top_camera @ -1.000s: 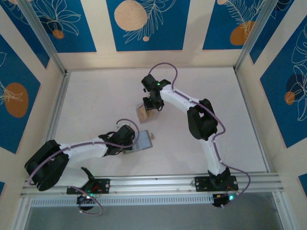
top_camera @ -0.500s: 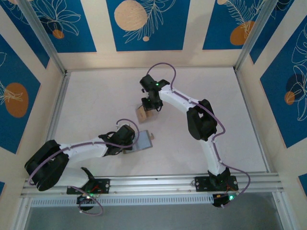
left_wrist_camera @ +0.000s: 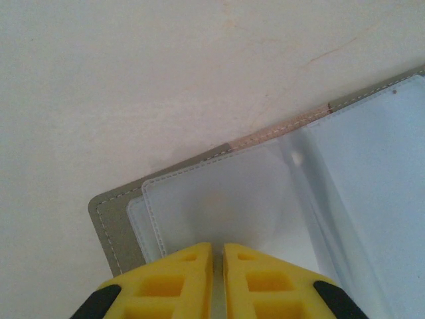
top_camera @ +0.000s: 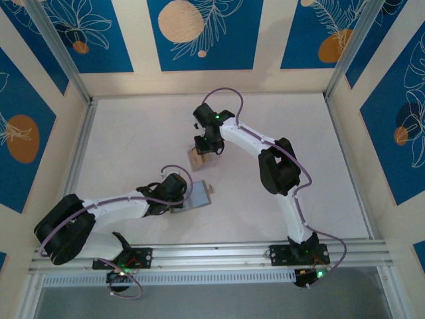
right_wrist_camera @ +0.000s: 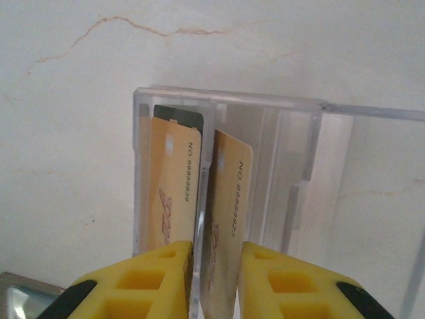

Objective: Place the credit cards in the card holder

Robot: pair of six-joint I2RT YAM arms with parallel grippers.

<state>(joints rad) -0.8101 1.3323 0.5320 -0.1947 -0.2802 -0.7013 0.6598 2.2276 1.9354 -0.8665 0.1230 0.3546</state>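
The card holder (top_camera: 201,197) lies open on the table, grey outside (left_wrist_camera: 119,226) with clear sleeves inside. My left gripper (left_wrist_camera: 218,247) is shut on the edge of one clear sleeve (left_wrist_camera: 226,206); from above, the left gripper (top_camera: 179,199) sits at the holder's left side. My right gripper (right_wrist_camera: 216,246) is closing on a tan credit card (right_wrist_camera: 229,212) standing tilted in the clear plastic case (right_wrist_camera: 292,153). A second tan card (right_wrist_camera: 174,186) stands in the slot to its left, with a black card (right_wrist_camera: 179,114) behind. The right gripper (top_camera: 205,147) hovers over that case (top_camera: 196,158).
A grey corner of the card holder (right_wrist_camera: 20,296) shows at the lower left of the right wrist view. The white table (top_camera: 133,133) is walled by an aluminium frame and blue-patterned panels; the arms' base rail (top_camera: 212,252) runs along the near edge.
The right gripper has crept slightly to the left above the clear case. The left arm and the card holder have stayed put.
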